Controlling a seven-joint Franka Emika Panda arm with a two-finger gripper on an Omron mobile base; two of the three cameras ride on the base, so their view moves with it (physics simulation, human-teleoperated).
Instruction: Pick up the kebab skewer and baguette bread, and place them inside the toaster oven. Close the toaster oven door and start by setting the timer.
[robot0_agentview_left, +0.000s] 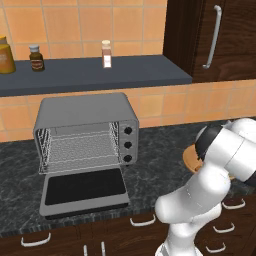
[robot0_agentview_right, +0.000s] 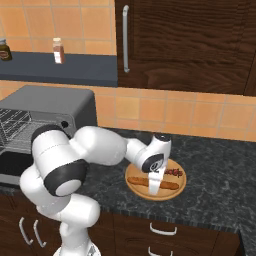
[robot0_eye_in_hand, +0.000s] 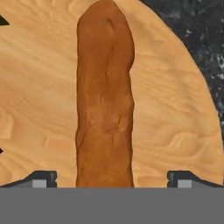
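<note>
The gripper (robot0_eye_in_hand: 109, 179) hung with its jaws spread wide, straddling the baguette bread (robot0_eye_in_hand: 105, 96), which lay on the round wooden plate (robot0_eye_in_hand: 175, 122) beside the kebab skewer (robot0_agentview_right: 173, 172).

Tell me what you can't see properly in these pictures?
- Baguette: in the right base view the gripper covers its middle; in the hand view its near end runs below the bottom edge.
- Skewer: too small in the right base view to count its meat chunks.
- Wooden plate: in the left base view the arm hides most of it.
- Oven knobs: markings too small to read.
</note>
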